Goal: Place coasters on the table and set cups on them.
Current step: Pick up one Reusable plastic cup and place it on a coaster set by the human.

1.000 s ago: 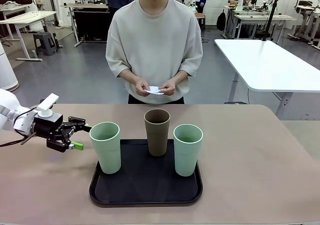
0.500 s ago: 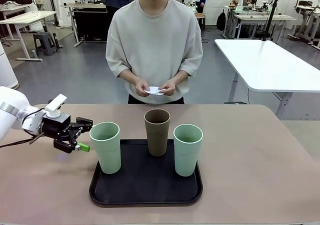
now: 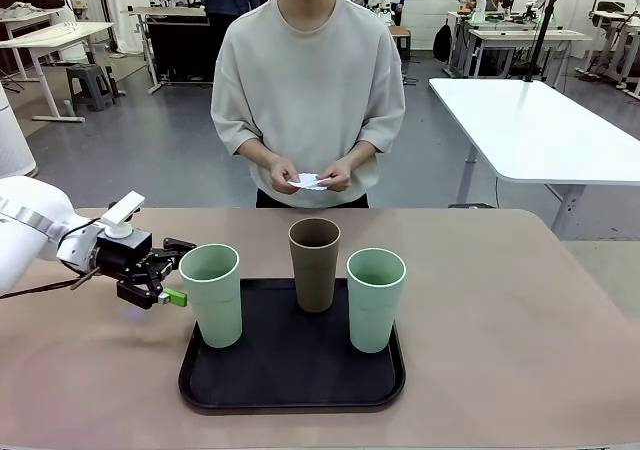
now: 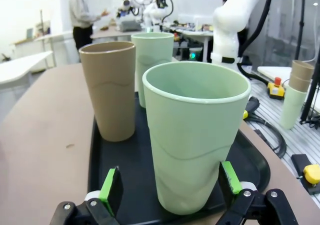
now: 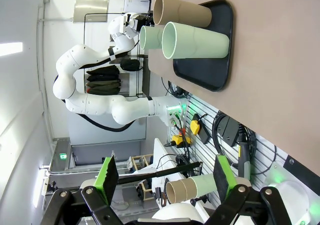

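A grey floor (image 3: 130,150) stretches beyond the far edge of the desk (image 3: 520,300). A white table (image 3: 540,130) stands off its far right corner; more white tables (image 3: 45,38) and a dark stool (image 3: 92,82) sit farther back, at left.

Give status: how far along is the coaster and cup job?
Done: nothing yet. In hand: the person's hands hold the white lacy paper coasters; the open left gripper flanks the left pale green tumbler on the black tray. Left: coasters onto the beige-pink table, then all tumblers onto them.
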